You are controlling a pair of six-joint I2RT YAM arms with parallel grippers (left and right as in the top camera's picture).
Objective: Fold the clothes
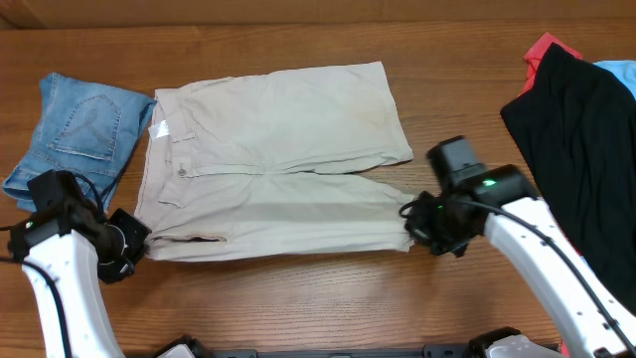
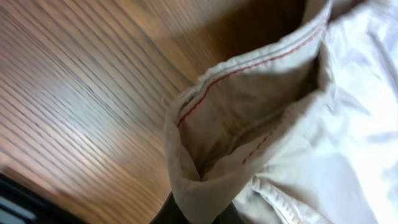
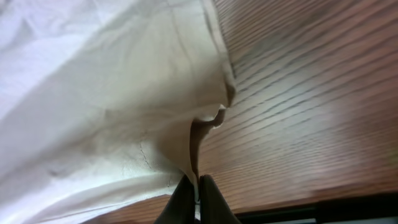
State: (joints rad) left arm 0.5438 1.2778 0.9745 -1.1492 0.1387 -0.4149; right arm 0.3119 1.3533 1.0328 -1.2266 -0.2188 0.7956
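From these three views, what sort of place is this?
Likely a robot laundry-folding workbench: wooden table, khaki shorts spread flat, left gripper and right gripper pinching their near corners, jeans alongside.

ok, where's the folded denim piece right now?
In the overhead view the folded denim piece lies at the far left, beside the waistband end of the khaki shorts and beyond the left gripper.

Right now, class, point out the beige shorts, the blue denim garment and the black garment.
beige shorts (image 1: 298, 109), overhead view, upper leg panel.
blue denim garment (image 1: 84, 129), overhead view, back pocket.
black garment (image 1: 581, 139), overhead view, its middle.
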